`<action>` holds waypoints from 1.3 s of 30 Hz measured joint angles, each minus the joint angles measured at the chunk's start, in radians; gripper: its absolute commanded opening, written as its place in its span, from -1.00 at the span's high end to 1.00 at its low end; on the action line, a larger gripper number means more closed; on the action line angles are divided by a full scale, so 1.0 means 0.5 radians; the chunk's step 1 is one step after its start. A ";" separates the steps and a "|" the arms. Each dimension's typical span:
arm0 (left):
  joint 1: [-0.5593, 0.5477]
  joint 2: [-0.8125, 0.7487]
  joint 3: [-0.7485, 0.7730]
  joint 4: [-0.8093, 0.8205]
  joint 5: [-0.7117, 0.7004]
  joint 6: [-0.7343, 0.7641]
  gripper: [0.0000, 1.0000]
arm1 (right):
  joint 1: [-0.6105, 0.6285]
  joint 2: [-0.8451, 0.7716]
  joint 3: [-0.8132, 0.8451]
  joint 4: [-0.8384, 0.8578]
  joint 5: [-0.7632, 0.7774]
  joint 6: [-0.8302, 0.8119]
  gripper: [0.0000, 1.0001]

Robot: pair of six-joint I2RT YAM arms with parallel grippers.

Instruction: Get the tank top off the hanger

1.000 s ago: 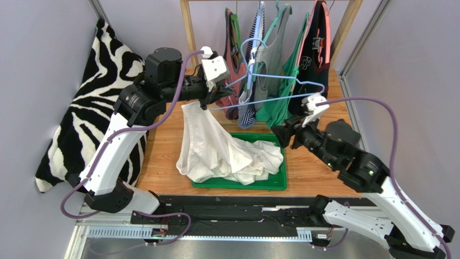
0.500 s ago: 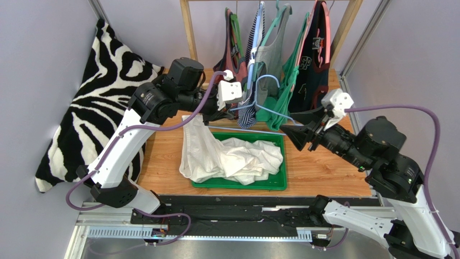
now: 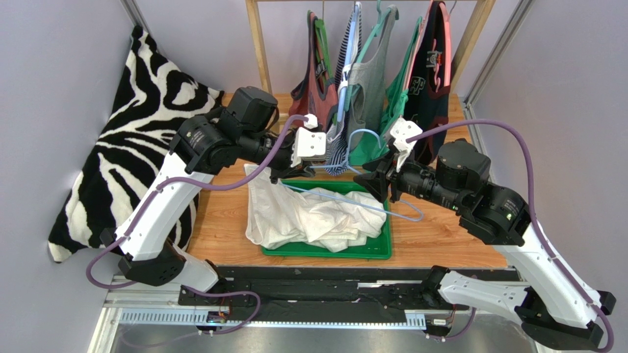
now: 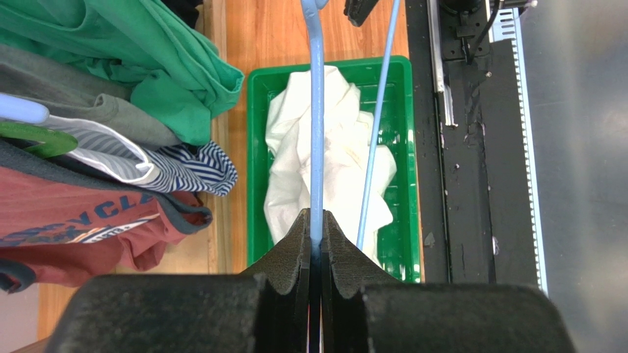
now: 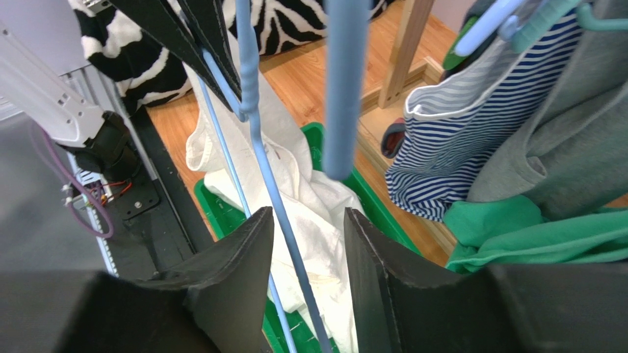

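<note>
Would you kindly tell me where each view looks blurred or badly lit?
Top external: even, soft light, no glare, everything sharp. Left wrist: blue hanger and white tank top crisp; the left gripper is dark, showing little detail. Right wrist: the hanger bar nearest the lens is a fat blur, while the striped top is clear.

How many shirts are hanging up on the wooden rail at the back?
5, left to right: a red top, a striped top, a grey top, a green top and a black top. More may be hidden between them.
</note>
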 measured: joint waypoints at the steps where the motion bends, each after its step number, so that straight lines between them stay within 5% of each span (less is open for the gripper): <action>1: 0.000 -0.012 -0.001 -0.006 0.000 0.007 1.00 | -0.002 0.004 0.000 0.000 -0.023 0.002 0.32; 6: -0.002 -0.067 0.005 -0.004 -0.015 0.021 1.00 | -0.015 0.008 -0.018 0.002 -0.140 0.038 0.65; 9: -0.002 -0.076 0.013 0.014 -0.060 0.019 0.24 | -0.017 0.008 -0.056 0.008 -0.200 0.063 0.86; 10: -0.002 -0.076 0.018 0.031 -0.079 0.018 -0.74 | -0.015 0.008 -0.066 0.008 -0.207 0.070 0.92; 11: -0.002 -0.072 0.034 0.050 -0.092 0.008 -0.89 | -0.017 0.008 -0.072 0.008 -0.198 0.080 0.97; 23: -0.015 -0.061 0.491 0.320 -0.375 -0.093 -0.93 | -0.022 -0.461 -0.587 0.338 0.485 -0.133 1.00; 29: 0.048 -0.314 0.050 0.440 -0.593 -0.179 -0.91 | -0.022 -0.773 -0.723 0.584 0.602 -0.410 1.00; 39: 0.137 -0.415 -0.569 0.508 -0.624 -0.351 -0.93 | -0.022 -0.806 -0.709 0.626 0.613 -0.608 1.00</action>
